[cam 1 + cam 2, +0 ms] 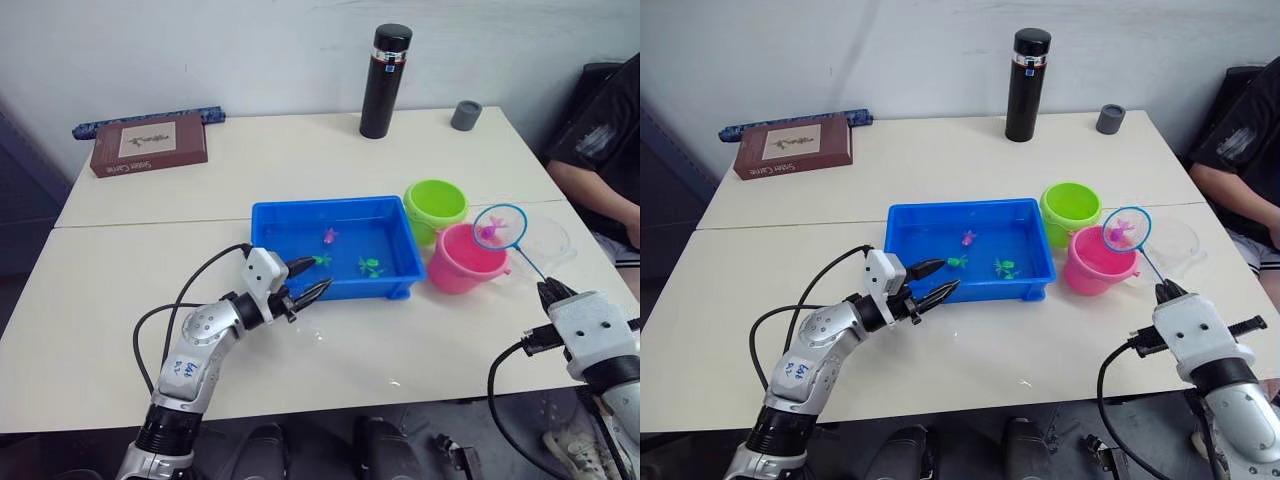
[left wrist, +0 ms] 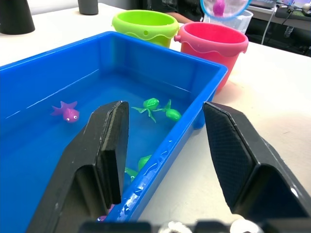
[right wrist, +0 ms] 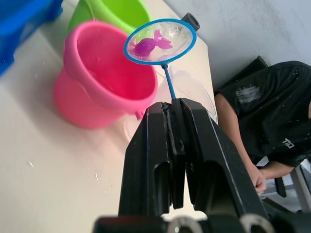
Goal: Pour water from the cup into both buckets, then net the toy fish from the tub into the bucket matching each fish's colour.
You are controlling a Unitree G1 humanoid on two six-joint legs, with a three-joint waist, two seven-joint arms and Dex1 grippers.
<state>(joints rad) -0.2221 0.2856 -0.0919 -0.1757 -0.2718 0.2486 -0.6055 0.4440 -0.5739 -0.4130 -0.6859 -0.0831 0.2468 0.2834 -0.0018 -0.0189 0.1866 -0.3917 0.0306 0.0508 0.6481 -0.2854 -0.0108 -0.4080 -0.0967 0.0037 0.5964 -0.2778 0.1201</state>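
Observation:
The blue tub (image 1: 330, 206) holds water, two pink toy fish (image 1: 329, 236) and green toy fish (image 1: 371, 266). My left gripper (image 1: 312, 278) is open at the tub's near left corner, its fingers (image 2: 109, 145) straddling the front rim. The lime green bucket (image 1: 435, 205) and the pink bucket (image 1: 462, 262) stand just right of the tub. My right gripper (image 1: 553, 291) is shut on the thin handle of a blue-rimmed net (image 1: 499, 227). The net holds a pink fish (image 3: 151, 44) above the pink bucket's far right edge. The clear cup (image 1: 548, 240) sits behind the net.
A tall black flask (image 1: 385, 80) and a small grey cup (image 1: 465, 115) stand at the table's back. A brown box (image 1: 148, 143) lies back left. A person in black (image 1: 600, 150) sits at the right edge. Drops of water spot the table by the tub.

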